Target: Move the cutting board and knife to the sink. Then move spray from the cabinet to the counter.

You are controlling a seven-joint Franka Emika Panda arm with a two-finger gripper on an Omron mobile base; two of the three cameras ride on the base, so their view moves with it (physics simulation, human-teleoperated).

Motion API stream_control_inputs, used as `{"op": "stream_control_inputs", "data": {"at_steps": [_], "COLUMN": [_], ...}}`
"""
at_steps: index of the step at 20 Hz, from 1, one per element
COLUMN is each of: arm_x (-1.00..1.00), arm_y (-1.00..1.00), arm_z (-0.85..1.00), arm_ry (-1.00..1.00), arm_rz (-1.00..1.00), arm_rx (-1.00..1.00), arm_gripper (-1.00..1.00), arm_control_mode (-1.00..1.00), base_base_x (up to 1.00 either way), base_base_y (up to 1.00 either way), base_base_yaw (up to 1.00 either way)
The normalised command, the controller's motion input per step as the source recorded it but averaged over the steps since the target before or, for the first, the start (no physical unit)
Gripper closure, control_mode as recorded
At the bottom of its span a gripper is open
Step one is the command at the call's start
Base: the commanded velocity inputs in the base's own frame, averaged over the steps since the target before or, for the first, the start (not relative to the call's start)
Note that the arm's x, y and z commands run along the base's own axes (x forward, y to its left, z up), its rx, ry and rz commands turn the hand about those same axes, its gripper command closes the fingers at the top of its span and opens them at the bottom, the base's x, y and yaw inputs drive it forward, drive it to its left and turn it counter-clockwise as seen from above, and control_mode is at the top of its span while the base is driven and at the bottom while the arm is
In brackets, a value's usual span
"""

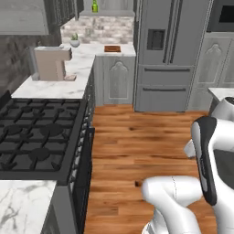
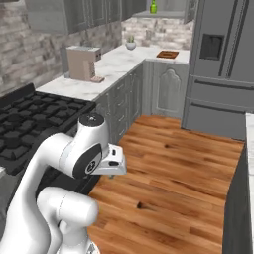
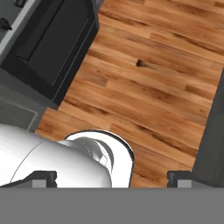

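Gripper [image 3: 112,180]: seen in the hand view with its two dark finger tips set wide apart at the lower edge; nothing is held between them. It is pointed down at the wooden floor.
Arm: folded low over the base, well apart from the counters, with its white elbow raised in both base views.
Cutting board [image 1: 112,49]: laid flat on the far counter, just beside the refrigerator side of the corner run; the checkered pattern is too small to be made out.
Knife: possibly lying on the board, but it cannot be told at this size.
Spray [image 1: 95,6]: a green bottle stood upright on the shelf of the cabinet above the far counter.
Cabinet [image 1: 109,12]: an open grey recess over the brick backsplash, with the bottle placed on its pale shelf.
Counter [image 1: 82,64]: white marble with grey veining, run along the left wall and around the far corner.
Coffee machine [image 1: 51,62]: a beige box stood on the left counter, near the stove.
Small potted plant [image 1: 75,41]: set in a white bowl-like pot in the counter's far corner.
Stove [image 1: 36,135]: black gas range with grates, fitted between two marble sections.
Refrigerator [image 1: 171,55]: grey, doors shut, stood right of the far counter.
Floor [image 1: 137,151]: warm brown planks.
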Motion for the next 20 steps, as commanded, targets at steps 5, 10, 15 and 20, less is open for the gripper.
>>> {"op": "stream_control_inputs", "data": {"at_steps": [5,10,15,20], "arm_x": [0.0,0.0,0.0,0.0], "arm_y": [0.0,0.0,0.0,0.0], "arm_z": [0.0,0.0,0.0,0.0], "arm_ry": [0.0,0.0,0.0,0.0], "arm_rz": [0.0,0.0,0.0,0.0], "arm_rx": [0.0,0.0,0.0,0.0], "arm_gripper": [-1.0,-1.0,-1.0,-1.0], "arm_control_mode": [1.0,1.0,1.0,1.0], "base_base_x": [1.0,1.0,1.0,1.0], "base_base_y": [-0.15,-0.16,-0.19,-0.15], "base_base_yaw": [0.03,0.26,0.23,0.2]}}
